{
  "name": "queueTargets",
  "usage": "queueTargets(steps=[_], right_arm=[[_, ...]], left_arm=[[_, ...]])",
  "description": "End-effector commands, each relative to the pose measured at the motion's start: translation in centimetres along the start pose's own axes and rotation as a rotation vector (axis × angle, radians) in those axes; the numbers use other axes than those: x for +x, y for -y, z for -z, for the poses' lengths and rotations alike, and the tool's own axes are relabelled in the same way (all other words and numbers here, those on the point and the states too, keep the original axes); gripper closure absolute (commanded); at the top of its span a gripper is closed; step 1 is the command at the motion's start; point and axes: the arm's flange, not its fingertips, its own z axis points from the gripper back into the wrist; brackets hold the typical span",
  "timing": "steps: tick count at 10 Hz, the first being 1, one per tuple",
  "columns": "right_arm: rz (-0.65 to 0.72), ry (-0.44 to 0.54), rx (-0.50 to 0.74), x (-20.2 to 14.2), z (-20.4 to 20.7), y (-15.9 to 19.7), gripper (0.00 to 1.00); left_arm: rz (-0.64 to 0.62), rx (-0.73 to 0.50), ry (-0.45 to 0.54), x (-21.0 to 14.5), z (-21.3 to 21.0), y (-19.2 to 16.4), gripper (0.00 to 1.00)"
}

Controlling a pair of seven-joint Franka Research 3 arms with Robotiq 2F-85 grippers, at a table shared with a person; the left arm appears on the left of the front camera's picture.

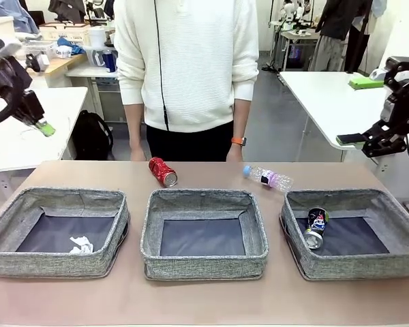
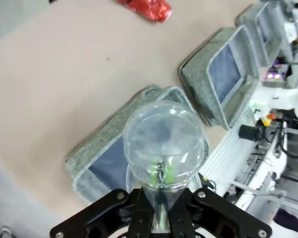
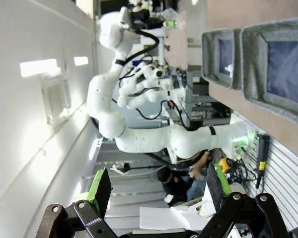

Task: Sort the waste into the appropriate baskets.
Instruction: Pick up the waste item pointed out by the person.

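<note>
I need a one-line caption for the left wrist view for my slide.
Left gripper shut on a clear plastic cup, aimed at a grey basket; red can lying on the table beyond.

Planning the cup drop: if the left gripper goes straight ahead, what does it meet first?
Probably the left basket, seen right behind the held clear cup; depth is unclear.

The baskets [image 1: 204,257] are rough grey woven cloth with matt dark bottoms. The red can [image 1: 163,172] is glossy crumpled metal, the cup [image 2: 163,144] clear shiny plastic, the paper wad [image 1: 80,245] matt, the tabletop [image 1: 191,296] smooth and matt.
</note>
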Motion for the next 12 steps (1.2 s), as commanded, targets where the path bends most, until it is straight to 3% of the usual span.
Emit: queueTargets(steps=[1,4,5,7,10,11,12], right_arm=[[-0.014,0.000,0.023,0.0,0.0,-0.2,0.00],[-0.014,0.000,0.023,0.0,0.0,-0.2,0.00],[-0.014,0.000,0.023,0.0,0.0,-0.2,0.00],[-0.014,0.000,0.023,0.0,0.0,-0.2,0.00],[-0.014,0.000,0.023,0.0,0.0,-0.2,0.00],[-0.014,0.000,0.023,0.0,0.0,-0.2,0.00],[-0.014,0.000,0.023,0.0,0.0,-0.2,0.00]], left_arm=[[0.006,0.086,0.024,-0.5,-1.7,0.0,1.00],[-0.001,0.049,0.016,-0.2,-1.2,-0.3,0.99],[-0.082,0.087,0.001,-0.2,-0.9,2.9,0.99],[-0.054,0.158,-0.072,0.8,0.9,12.2,0.99],[-0.011,0.193,-0.252,2.3,5.4,23.2,0.99],[-0.122,0.193,-0.195,3.2,7.3,27.9,0.99],[-0.124,0.249,-0.203,3.7,9.0,31.6,0.99]])
